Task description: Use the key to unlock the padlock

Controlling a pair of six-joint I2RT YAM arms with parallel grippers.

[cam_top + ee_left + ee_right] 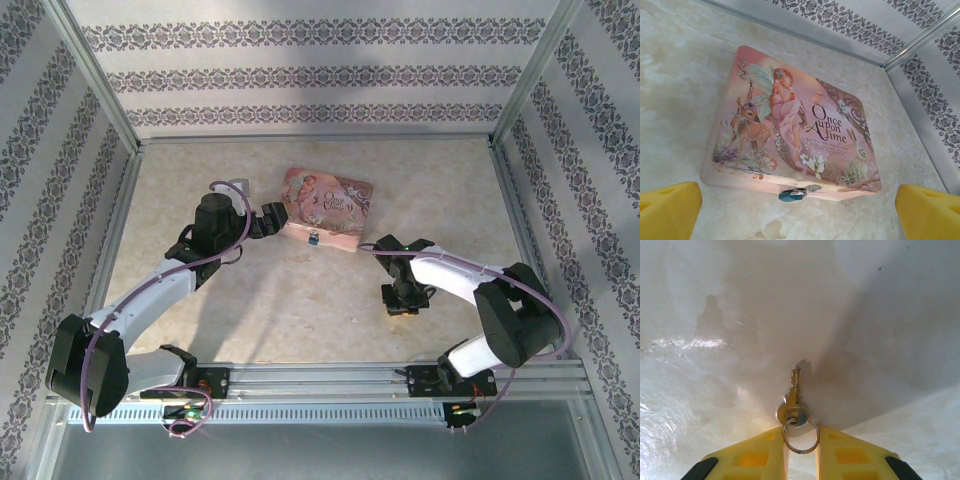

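At counter right-centre, small silver metal key (794, 390) w/ wire ring (801, 434) lies flat on pale marbled counter (300, 300). Right gripper (800, 432) jaws nearly together either side of ring, prob. because that end gives most to pinch; can't tell if actually clamped. Tiny teal-silver padlock (791, 194) hangs on near edge of flat pink illustrated box (790, 125), mid-back. Left gripper (268, 222) jaws wide apart just beside box's left corner, likely to steady it. Bare counter btw key and lock; side walls well clear.
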